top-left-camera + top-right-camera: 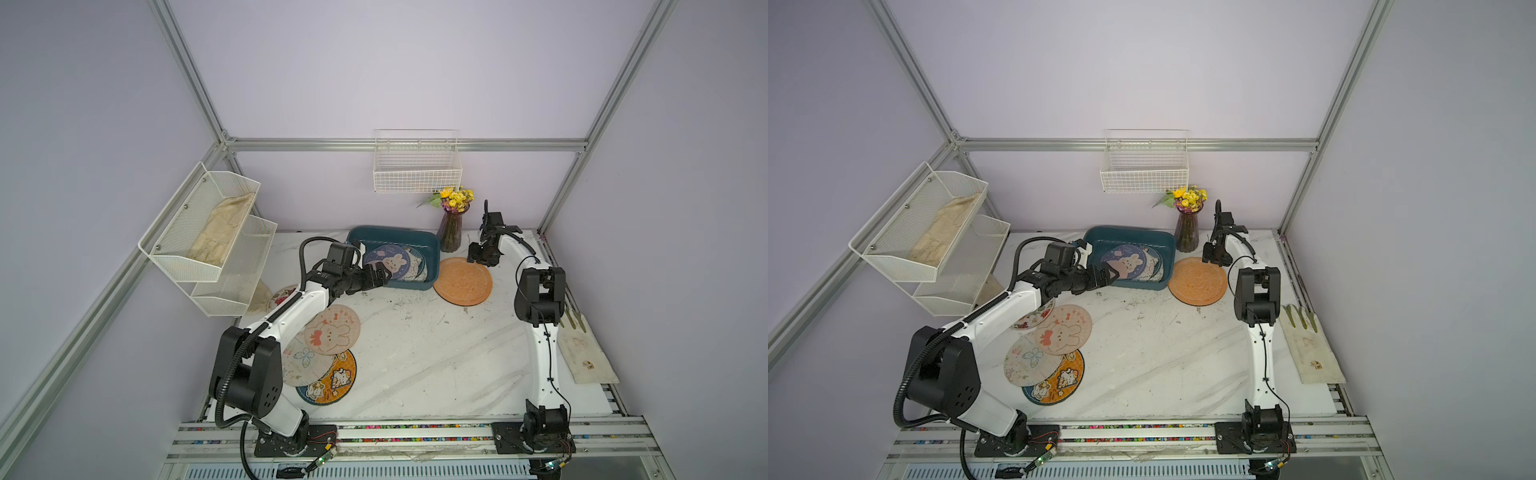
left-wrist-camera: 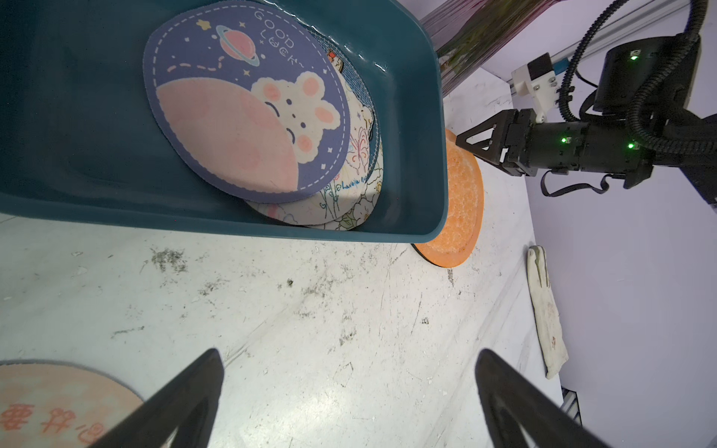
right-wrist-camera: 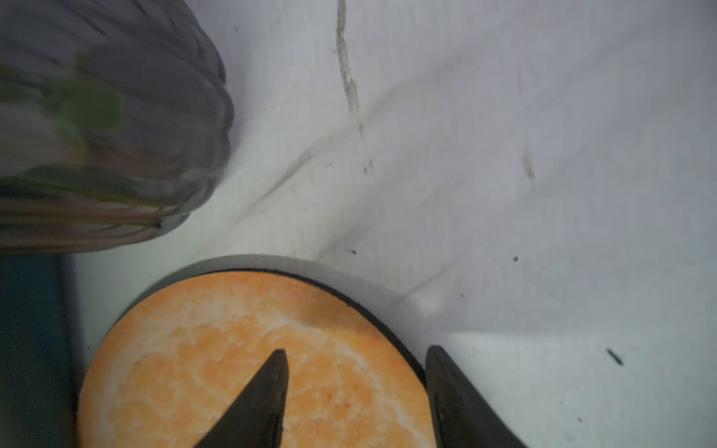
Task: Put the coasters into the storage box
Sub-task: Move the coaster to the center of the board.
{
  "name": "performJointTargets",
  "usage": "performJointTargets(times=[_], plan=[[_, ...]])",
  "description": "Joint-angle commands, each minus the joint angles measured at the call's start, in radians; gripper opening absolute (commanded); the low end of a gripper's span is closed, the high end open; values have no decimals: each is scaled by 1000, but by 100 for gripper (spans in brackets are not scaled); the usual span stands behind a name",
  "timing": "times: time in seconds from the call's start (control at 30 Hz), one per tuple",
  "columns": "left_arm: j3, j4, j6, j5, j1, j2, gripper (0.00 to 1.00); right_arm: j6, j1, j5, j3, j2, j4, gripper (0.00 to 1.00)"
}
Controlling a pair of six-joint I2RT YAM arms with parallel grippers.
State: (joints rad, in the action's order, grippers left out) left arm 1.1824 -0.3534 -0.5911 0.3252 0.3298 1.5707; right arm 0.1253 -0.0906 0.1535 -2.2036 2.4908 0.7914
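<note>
Although the white marble-patterned tabletop [image 1: 436,353] is veined in grey, it is also marked with dark scuffs and specks, most thickly in front of the dark teal rectangular plastic storage box [image 1: 434,257] set at the back of the table. The cell is closed in by plain lilac walls [image 1: 374,62] and edged with silver aluminium frame bars [image 1: 407,144]. A white wire basket [image 1: 417,170] is hung on the back wall, and a white mesh tiered shelf [image 1: 208,232] holding a beige cloth [image 1: 222,232] is fixed to the side wall. A ribbed dark glass vase of yellow flowers [image 1: 451,232] is stood just beside the box.

Several coasters are stacked inside the box, topped by a blue round rabbit-print coaster [image 2: 248,104]. A plain orange round coaster [image 1: 462,281] is laid flat on the table just beside the box. A pink rabbit coaster [image 1: 332,329], a cream butterfly coaster [image 1: 301,361] and an orange-and-blue cartoon coaster [image 1: 332,382] are left overlapping near the left arm.

The left gripper [image 2: 349,353] is held released, its jaws spread wide over bare table near the box's front wall, with nothing between them. The right gripper [image 3: 356,349] is lowered at the orange coaster's rim, one fingertip over the mat and the other outside its edge; the jaws are parted and the mat is not clamped.
</note>
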Motion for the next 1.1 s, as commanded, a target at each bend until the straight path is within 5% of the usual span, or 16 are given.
performJointTargets(times=[0.0,0.73,1.07], plan=[[-30,18,0,5,6,-42,100,13,-42,24,-37,41,7,62],[-6,8,10,-1,6,-23,100,83,-72,-11,92,-25,-222,71],[-6,5,10,-1,5,-18,100,82,-101,-35,73,32,-208,62]])
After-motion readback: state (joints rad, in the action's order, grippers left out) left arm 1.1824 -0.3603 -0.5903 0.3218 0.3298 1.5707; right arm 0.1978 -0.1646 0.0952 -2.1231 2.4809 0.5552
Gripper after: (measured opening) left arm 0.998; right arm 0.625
